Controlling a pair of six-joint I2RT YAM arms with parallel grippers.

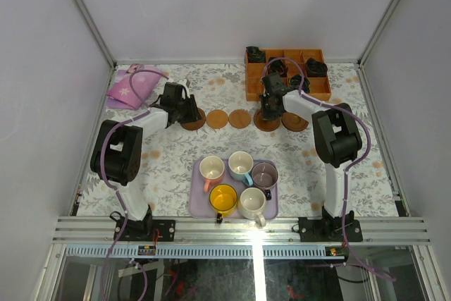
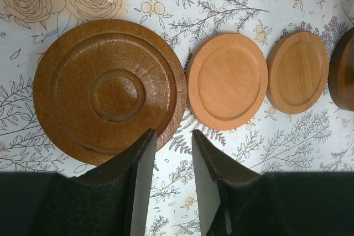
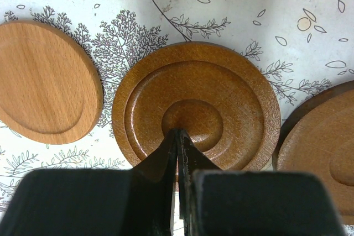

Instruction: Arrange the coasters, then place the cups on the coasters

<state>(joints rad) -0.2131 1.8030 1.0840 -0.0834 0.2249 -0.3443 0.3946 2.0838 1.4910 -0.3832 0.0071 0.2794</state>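
left gripper (image 2: 172, 134), jaws narrowly apart and empty, hangs at the near rim of the left-end coaster (image 2: 110, 89). right gripper (image 3: 178, 134), closed, points at the centre of the fourth coaster (image 3: 221, 87). cups (image 1: 239, 167) crowd the tray (image 1: 199, 206), well clear of the coasters (image 1: 217, 118).

Coasters (image 1: 218, 118) in L-R row; cups (image 1: 240, 165) on tray (image 1: 199, 204) in front of row; box (image 1: 255, 90) behind row's rt end.

A robot test cell in a lab: plain white panels (image 1: 232, 5) in metal framing close off the left, far and right sides. The left arm (image 1: 116, 156) and right arm (image 1: 337, 139) are bolted to an aluminium rail (image 1: 225, 229) at the near edge, beside a floral tablecloth (image 1: 169, 167).
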